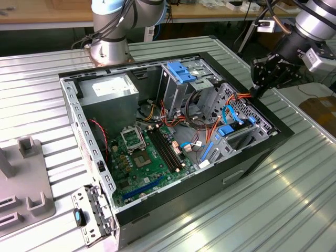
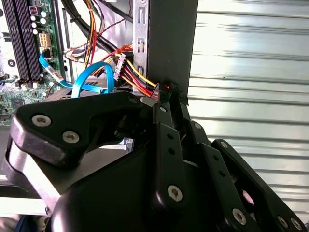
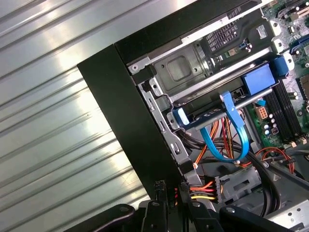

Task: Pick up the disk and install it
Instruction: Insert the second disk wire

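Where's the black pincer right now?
The black metal pincer hangs at the exterior view's right, over the rim of the open black computer case, close to the red and yellow cables inside it.

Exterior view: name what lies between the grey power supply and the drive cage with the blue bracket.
In the exterior view, a loose bundle of yellow, red and black wires sits between the power supply and the drive cage.
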### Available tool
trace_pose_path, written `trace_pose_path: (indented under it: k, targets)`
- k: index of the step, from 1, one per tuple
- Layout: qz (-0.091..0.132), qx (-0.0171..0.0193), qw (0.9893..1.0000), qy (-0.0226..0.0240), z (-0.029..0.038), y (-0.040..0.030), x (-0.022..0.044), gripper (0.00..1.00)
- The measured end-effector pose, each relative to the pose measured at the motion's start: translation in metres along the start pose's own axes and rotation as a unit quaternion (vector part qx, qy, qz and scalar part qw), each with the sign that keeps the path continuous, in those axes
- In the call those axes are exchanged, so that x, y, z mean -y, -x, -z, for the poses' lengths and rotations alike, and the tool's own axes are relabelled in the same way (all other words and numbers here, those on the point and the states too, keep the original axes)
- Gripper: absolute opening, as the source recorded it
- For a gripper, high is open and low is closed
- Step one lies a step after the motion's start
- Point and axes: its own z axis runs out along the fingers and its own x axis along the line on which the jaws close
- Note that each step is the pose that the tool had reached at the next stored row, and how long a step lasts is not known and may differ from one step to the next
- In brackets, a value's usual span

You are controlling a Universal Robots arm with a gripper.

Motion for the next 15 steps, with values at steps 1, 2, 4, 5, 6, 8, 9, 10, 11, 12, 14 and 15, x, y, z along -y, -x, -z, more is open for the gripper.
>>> trace_pose_path:
  k: [1, 2, 4, 5, 6, 8, 9, 10, 11, 12, 14, 15]
  targets:
    - [0.0, 0.0, 1.0, 0.0, 0.0, 0.0, 0.0, 0.24]
    - [0.0, 0.0, 1.0, 0.0, -0.0001, 0.0, 0.0001, 0.16]
    - [0.0, 0.0, 1.0, 0.0, 0.0, 0.0, 0.0001, 0.16]
    - [0.0, 0.0, 1.0, 0.0, -0.0001, 0.0, 0.0001, 0.16]
    - [0.0, 0.0, 1.0, 0.0, -0.0001, 0.0001, 0.0002, 0.16]
    - [0.0, 0.0, 1.0, 0.0, -0.0001, 0.0001, 0.0002, 0.16]
    - [0.0, 0.0, 1.0, 0.0, 0.0006, 0.0001, 0.0003, 0.16]
    - [0.0, -0.0001, 1.0, 0.0001, 0.0029, 0.0003, 0.0005, 0.16]
    - [0.0, -0.0006, 1.0, -0.0004, 0.008, 0.0005, 0.001, 0.16]
    - [0.0, -0.0011, 1.0, -0.0005, 0.0097, 0.0006, 0.0011, 0.16]
    - [0.0, -0.0016, 1.0, -0.001, 0.0101, 0.0009, 0.001, 0.16]
    - [0.0, -0.0019, 1.0, -0.0008, 0.0104, 0.0023, 0.0004, 0.16]
